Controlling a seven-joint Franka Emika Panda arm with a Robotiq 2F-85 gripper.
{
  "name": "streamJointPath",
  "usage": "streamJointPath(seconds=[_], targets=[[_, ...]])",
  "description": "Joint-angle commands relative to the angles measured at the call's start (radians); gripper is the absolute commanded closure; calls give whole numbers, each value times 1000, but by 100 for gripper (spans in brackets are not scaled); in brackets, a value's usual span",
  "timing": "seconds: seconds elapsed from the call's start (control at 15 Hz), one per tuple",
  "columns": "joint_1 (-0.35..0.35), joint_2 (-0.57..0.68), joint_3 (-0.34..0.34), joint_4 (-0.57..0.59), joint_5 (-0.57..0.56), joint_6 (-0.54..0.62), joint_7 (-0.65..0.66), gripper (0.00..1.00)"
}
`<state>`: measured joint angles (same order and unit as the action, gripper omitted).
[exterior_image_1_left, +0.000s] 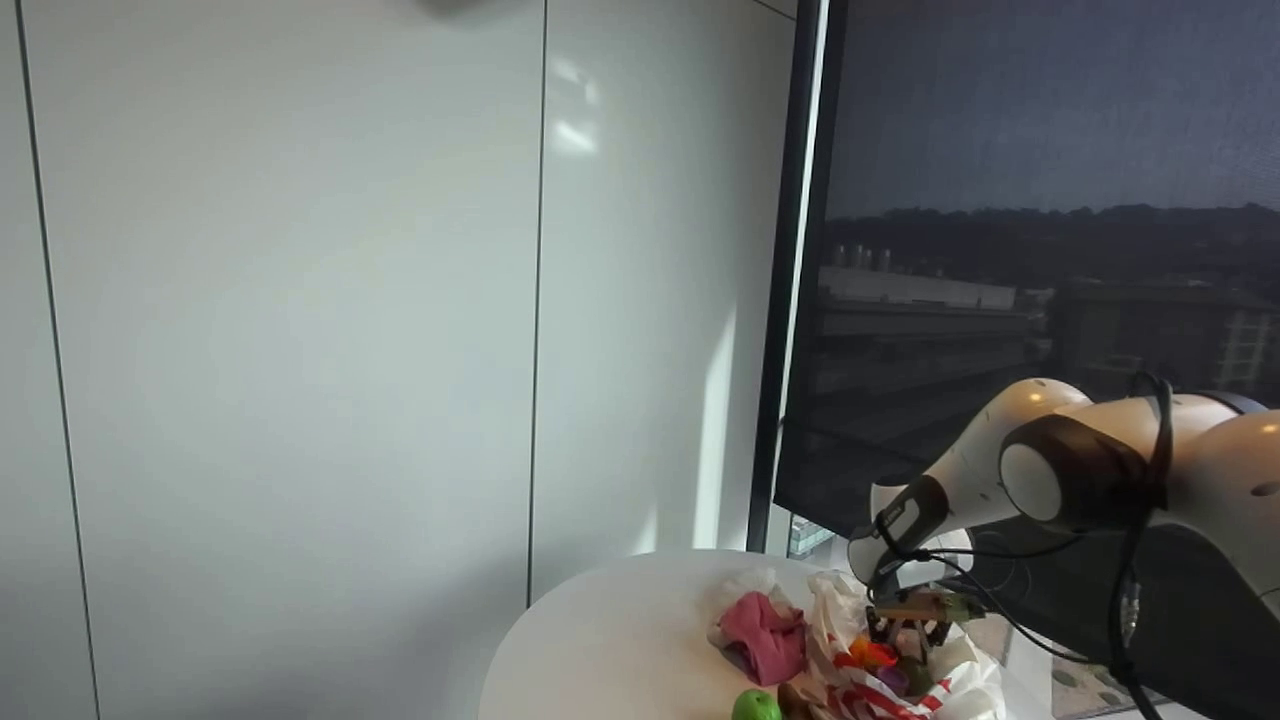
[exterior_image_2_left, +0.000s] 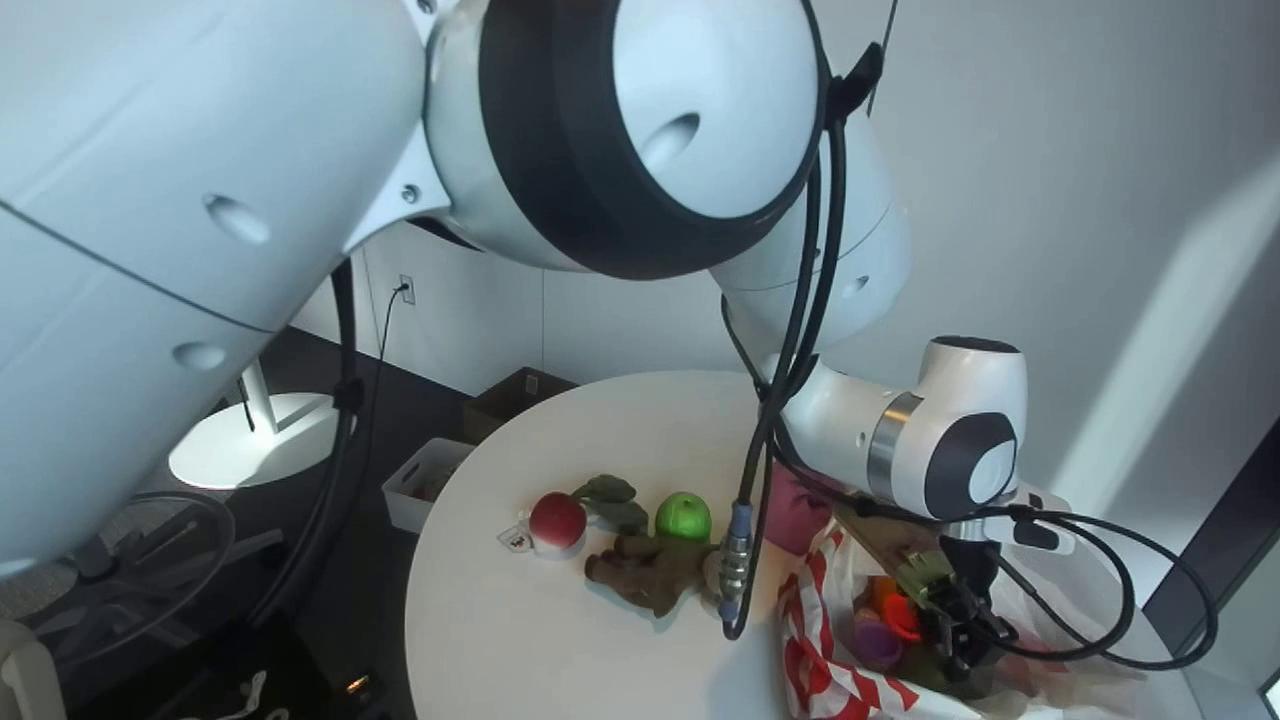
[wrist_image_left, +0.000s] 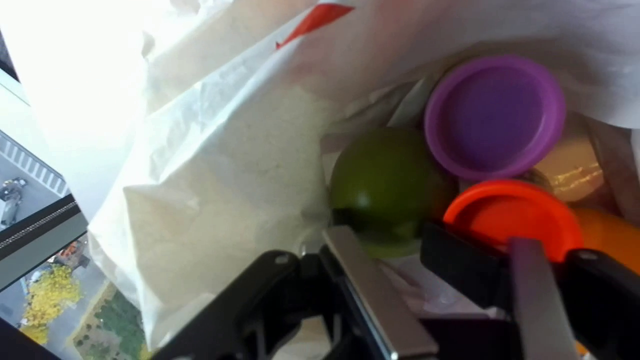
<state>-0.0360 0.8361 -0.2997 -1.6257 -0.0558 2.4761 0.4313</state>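
My gripper (wrist_image_left: 387, 232) reaches down into a white plastic bag (exterior_image_2_left: 822, 650) with red stripes, its jaws partly apart. A dark green round fruit (wrist_image_left: 385, 172) lies at the fingertips, its lower edge showing between them. Whether the fingers press on it cannot be made out. Beside the fruit sits a purple lid-like cup (wrist_image_left: 492, 117). An orange-red one (wrist_image_left: 515, 215) is partly covered by the finger on that side. Both exterior views show the gripper (exterior_image_2_left: 962, 640) inside the bag's mouth, its tips mostly hidden.
On the round white table (exterior_image_2_left: 560, 650) lie a red fruit (exterior_image_2_left: 557, 520), a bright green fruit (exterior_image_2_left: 684, 517), green leaves (exterior_image_2_left: 610, 500) and a brown soft toy (exterior_image_2_left: 645, 572). A pink cloth (exterior_image_1_left: 765, 637) is bunched beside the bag. Black cables (exterior_image_2_left: 1130, 590) loop from the arm.
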Motion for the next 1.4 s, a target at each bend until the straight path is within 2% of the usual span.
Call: streamJointPath(seconds=[0.0, 0.13, 0.2, 0.27, 0.4, 0.47, 0.8, 0.93, 1.33], targets=[[-8, -34, 6, 9, 5, -22, -7, 84], [-5, -28, 2, 22, -1, -32, -1, 88], [-6, -26, 2, 23, -1, -36, 0, 82], [-7, -25, 5, 23, 0, -43, -2, 60], [-6, -25, 6, 18, -1, -47, -1, 56], [-8, -27, 9, 16, 3, -51, -2, 51], [-16, -22, 23, 24, 15, -127, 3, 12], [-18, -14, 26, 27, 14, -141, 5, 0], [-12, 9, 29, 30, 5, -114, 9, 0]])
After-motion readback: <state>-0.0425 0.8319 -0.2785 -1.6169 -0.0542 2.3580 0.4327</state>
